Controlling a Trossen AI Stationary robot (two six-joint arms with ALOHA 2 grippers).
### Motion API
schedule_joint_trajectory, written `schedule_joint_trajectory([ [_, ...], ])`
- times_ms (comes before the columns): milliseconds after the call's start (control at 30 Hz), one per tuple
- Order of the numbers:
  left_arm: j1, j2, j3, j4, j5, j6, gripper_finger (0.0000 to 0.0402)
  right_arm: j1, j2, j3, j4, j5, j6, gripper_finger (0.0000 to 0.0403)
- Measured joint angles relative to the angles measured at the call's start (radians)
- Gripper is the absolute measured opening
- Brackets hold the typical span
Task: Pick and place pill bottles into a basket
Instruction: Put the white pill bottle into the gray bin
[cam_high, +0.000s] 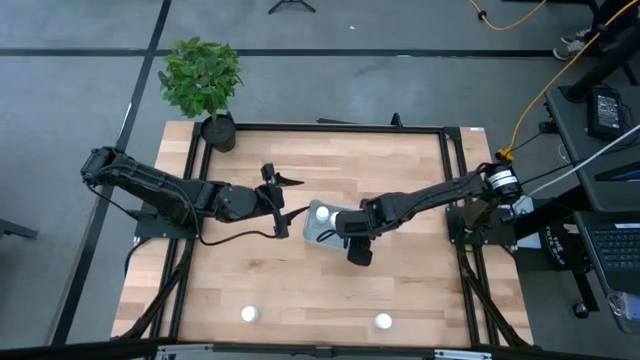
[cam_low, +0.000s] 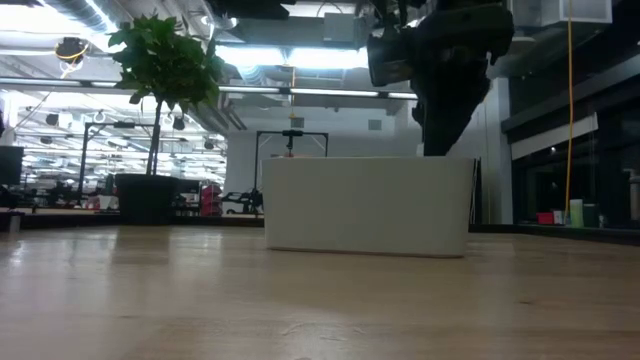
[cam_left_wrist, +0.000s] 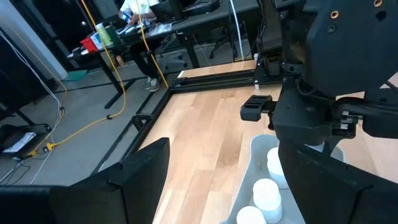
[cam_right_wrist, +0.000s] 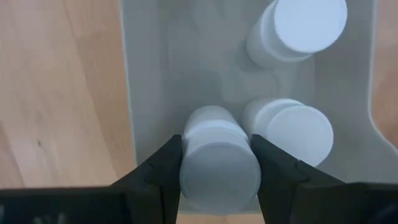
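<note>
The pale basket (cam_high: 318, 232) rests on the wooden table at mid-table; it also shows in the low view (cam_low: 365, 205). My right gripper (cam_right_wrist: 217, 180) hangs over it, pointing down, shut on a white pill bottle (cam_right_wrist: 217, 158). Three more bottles (cam_right_wrist: 298, 28) (cam_right_wrist: 292, 127) stand inside the basket. Two bottles (cam_high: 249, 314) (cam_high: 383, 321) stand on the table near its front edge. My left gripper (cam_high: 292, 198) is open and empty just left of the basket. My right gripper pinches the bottle's two opposite sides (cam_right_wrist: 189, 165) between its two fingers, at the cap end. The fingers come from above, pointing down. The bottle is upright, cap up, over the basket's floor; whether its base touches the floor I cannot tell.
A black pot with a green plant (cam_high: 203, 80) stands at the table's far left corner. A black frame (cam_high: 330, 128) runs around the table. My right arm (cam_left_wrist: 336, 81) stands close to the right of my left gripper. Bare wood lies between the basket and the front bottles.
</note>
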Motion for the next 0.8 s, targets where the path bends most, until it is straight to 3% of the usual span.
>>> schedule_joint_trajectory([
  [500,0.000,0.000,0.000,0.018,0.001,0.000,0.0294,-0.002,0.064,0.000,0.020,-0.043,-0.021,0.0154],
  [700,0.000,0.000,0.000,0.022,0.001,0.000,0.0294,-0.002,0.064,0.000,0.028,-0.043,0.002,0.0251],
  [800,0.000,0.000,0.000,0.022,0.001,0.000,0.0294,-0.002,0.064,0.000,0.030,-0.043,0.011,0.0280],
])
